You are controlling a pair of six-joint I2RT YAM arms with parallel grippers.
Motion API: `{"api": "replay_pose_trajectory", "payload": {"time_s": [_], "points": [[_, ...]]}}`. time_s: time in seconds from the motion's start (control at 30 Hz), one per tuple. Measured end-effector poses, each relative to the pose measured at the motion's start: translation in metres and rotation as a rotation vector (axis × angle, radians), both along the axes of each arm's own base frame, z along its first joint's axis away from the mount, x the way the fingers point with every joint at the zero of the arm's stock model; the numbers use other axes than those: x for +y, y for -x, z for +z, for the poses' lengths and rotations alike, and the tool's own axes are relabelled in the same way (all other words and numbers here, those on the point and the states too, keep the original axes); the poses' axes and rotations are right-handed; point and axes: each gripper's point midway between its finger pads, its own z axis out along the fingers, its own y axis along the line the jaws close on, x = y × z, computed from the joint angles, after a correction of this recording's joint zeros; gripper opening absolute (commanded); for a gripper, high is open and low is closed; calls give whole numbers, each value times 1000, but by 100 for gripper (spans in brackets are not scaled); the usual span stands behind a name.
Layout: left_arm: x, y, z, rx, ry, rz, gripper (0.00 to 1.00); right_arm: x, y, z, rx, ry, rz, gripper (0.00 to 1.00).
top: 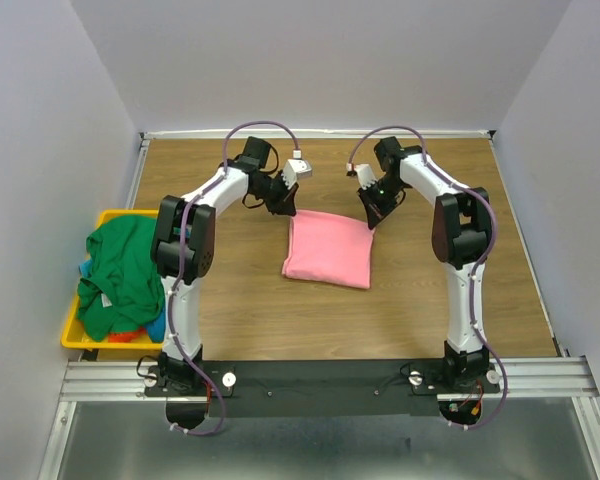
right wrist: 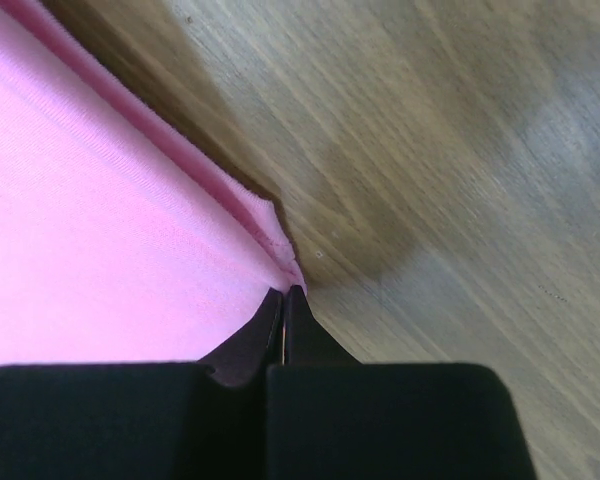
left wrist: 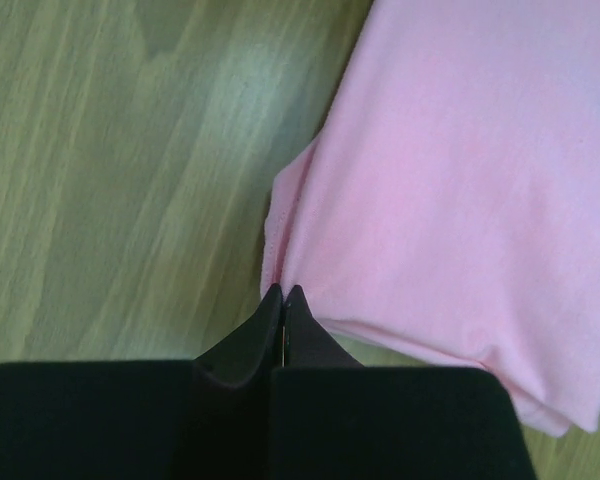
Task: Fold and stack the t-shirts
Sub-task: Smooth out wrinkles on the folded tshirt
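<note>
Probably the pink t-shirt (top: 328, 248), folded at mid-frame in the top view, is due another fold: its two upper corners should travel level and together, so the layers stay square. The left gripper (left wrist: 283, 295) and right gripper (right wrist: 285, 293) have jaws pressed together at those corners. Whether cloth is nipped between them is hidden. A green t-shirt (top: 125, 270) lies heaped at the left edge.

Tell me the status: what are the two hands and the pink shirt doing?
Both shut: left hand, right hand, tips at far corners of folded pink t-shirt; grip on cloth unclear. Nothing in the way.
</note>
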Motion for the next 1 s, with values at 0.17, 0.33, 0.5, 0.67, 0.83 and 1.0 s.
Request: {"api": "replay_pose_trajectory", "payload": {"time_s": [0.17,0.33,0.5,0.67,0.83,1.0], "points": [[4,-22,-26,32,-19,58,8,3,-8,3,-26,-8,-20,6],[16,-42,-28,39,-13,126,48,9,-28,15,-89,-27,-62,63],[25,-25,17,51,101,183,67,15,-37,42,-102,-116,-152,100],[-5,6,96,34,328,159,68,43,-28,94,-83,-349,-195,99],[-51,35,97,177,470,98,68,76,-1,108,81,-578,-190,96],[-66,27,35,381,488,156,68,83,2,54,241,-601,-237,95]]}}
